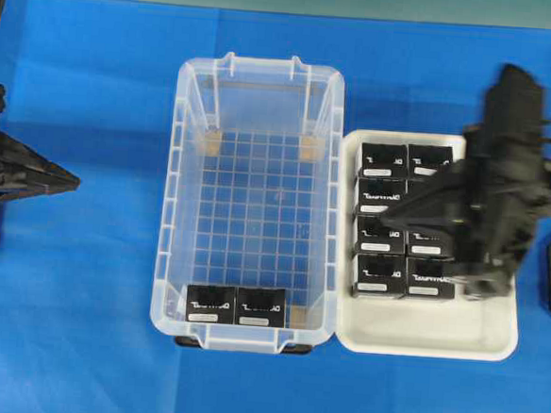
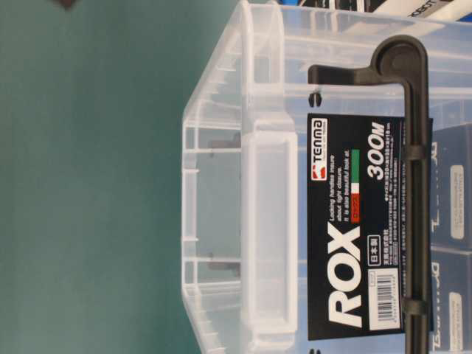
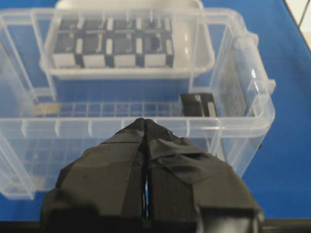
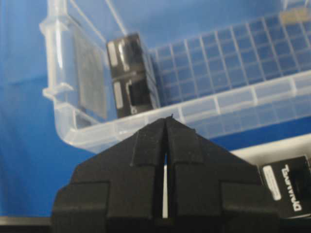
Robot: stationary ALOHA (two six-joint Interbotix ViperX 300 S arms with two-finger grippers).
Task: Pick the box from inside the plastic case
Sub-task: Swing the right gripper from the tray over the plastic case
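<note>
Two small black cuboid boxes, probably light, rigid and best pinched across their sides, sit against the clear plastic case's near wall, while both claws, left and right, are closed and empty.

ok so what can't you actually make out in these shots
- Overhead view: the blurred right arm hides several small black cuboid boxes in the shallow white tray, so their count is unsure.
- Overhead view: the right gripper itself is lost in that blur.
- Table-level view: the picture's right edge cuts off the boxes in the large clear plastic case.
- Overhead and left wrist views: the white lettering on the boxes is too small to read.
</note>
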